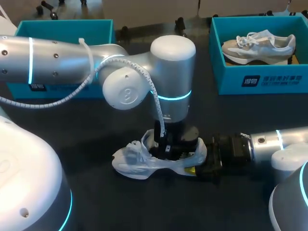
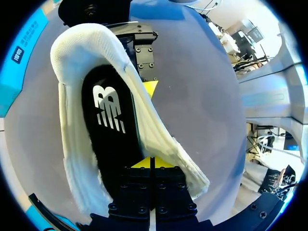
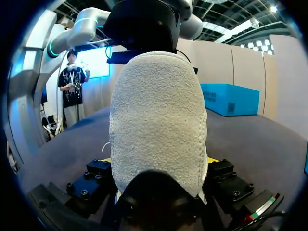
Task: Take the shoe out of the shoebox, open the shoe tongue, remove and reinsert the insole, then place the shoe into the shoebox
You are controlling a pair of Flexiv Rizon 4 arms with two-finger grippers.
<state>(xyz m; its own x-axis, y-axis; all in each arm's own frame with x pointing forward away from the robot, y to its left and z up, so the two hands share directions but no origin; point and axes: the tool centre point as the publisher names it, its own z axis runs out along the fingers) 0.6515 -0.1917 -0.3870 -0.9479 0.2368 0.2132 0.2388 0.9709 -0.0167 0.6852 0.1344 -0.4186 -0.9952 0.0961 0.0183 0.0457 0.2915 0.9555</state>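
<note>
Left wrist view: sunk into the white shoe [image 2: 72, 154] with the left tool [image 2: 151, 162], fingers pressed together, yellow tips down on the black insole [image 2: 113, 130]; cannot tell whether pinching it. Clamped on the shoe's heel with the right tool [image 3: 159, 161], one finger touching each side, holding the shoe upright on its sole. Resting on the dark table [image 1: 96, 130]. Well apart from the shoe, past its heel side: a teal shoebox [image 1: 260, 79] holding a second shoe [image 1: 260, 45]. Well apart past its toe side: another teal box [image 1: 62, 29].
</note>
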